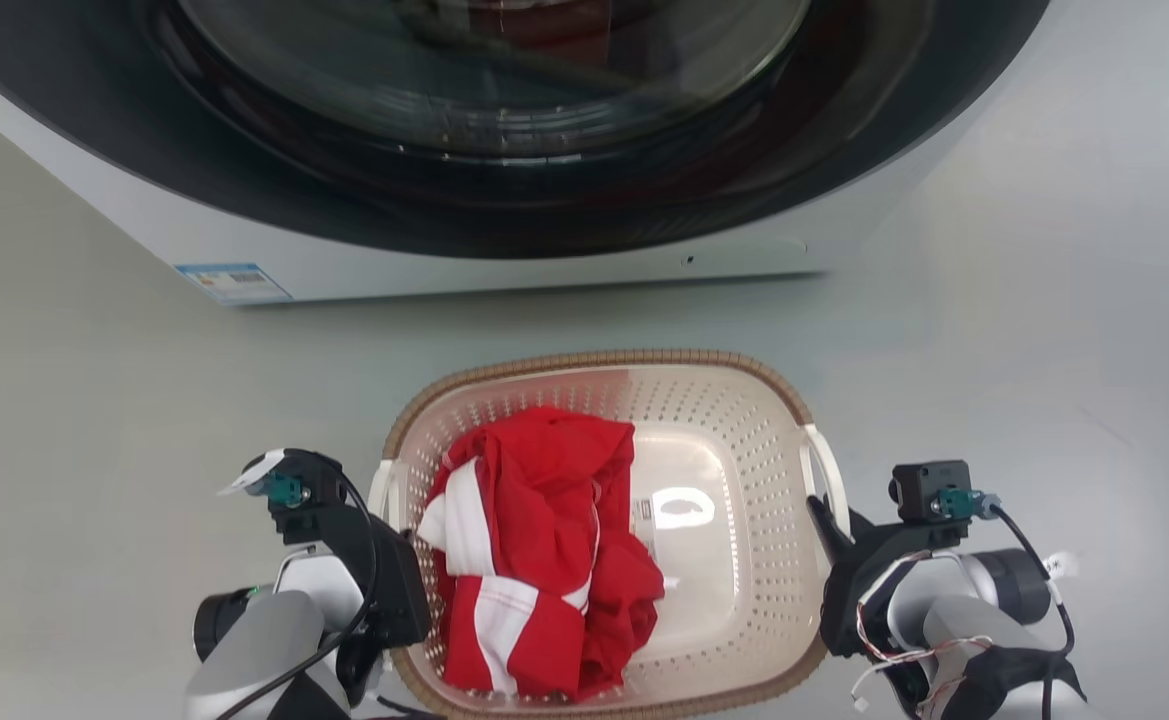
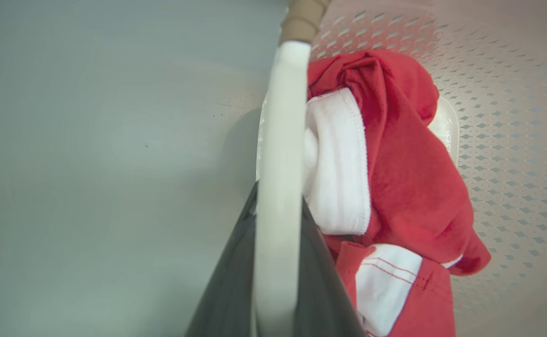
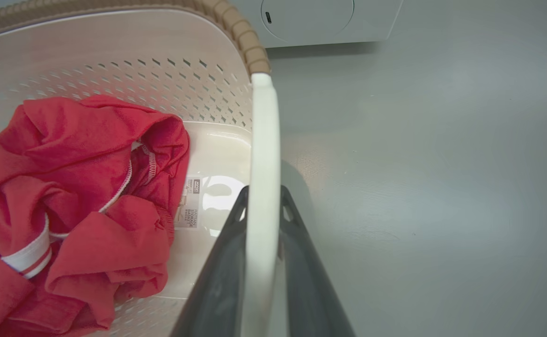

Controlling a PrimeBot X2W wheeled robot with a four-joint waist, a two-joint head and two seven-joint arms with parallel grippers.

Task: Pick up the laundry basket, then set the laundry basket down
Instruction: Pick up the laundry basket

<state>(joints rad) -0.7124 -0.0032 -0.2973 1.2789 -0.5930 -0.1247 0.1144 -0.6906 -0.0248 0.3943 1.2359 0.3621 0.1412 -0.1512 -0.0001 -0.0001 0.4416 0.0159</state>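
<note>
Gripping from both sides should hold the load level: the left claw (image 2: 278,210) pinches 1 white loop handle (image 2: 282,117) of the laundry basket (image 1: 604,362), and the right claw (image 3: 264,196) pinches the opposite handle (image 3: 264,131), with a finger on each face. The basket is just in front of the washer (image 1: 504,270), above grey floor (image 1: 94,400), with red clothing (image 1: 544,540) heaped inside. I cannot tell whether its base touches the floor. The washer's door is cut off at the top.

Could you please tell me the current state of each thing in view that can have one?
laundry basket: upright, garment inside, held on both sides.
red-and-white garment: crumpled in the basket.
washer door: looks shut.
left gripper: shut on the laundry basket.
right gripper: shut on the laundry basket.
</note>
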